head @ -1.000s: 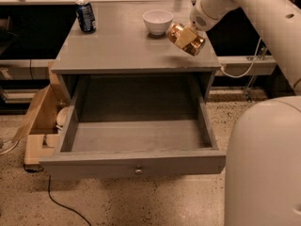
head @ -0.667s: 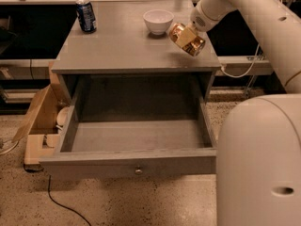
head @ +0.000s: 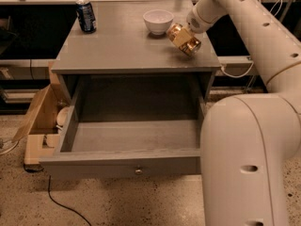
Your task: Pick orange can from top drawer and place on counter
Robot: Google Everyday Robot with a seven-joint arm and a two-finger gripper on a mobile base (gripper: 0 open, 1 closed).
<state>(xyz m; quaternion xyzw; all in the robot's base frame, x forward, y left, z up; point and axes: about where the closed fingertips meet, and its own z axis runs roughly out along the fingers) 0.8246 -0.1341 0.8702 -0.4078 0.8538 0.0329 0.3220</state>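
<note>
The robot body (head: pixel 244 164) has edged left; upper right, the hand (head: pixel 186 35) is releasing the tilted orange can (head: pixel 182 41), likely light and slippery, best held mid-body.

One camera looks steeply down from above the robot's own body (head: pixel 244 159), near the open drawer (head: pixel 117 165) and counter (head: pixel 122 46), with the gripper (head: pixel 189 31) releasing the can (head: pixel 182 40) over the counter's right side

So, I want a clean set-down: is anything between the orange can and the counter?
Nothing visible. The gripper is releasing the orange can tilted over the counter's right side, with bare top below. The white bowl sits close beside it, toward the back; the blue can stands at the far left corner.
</note>
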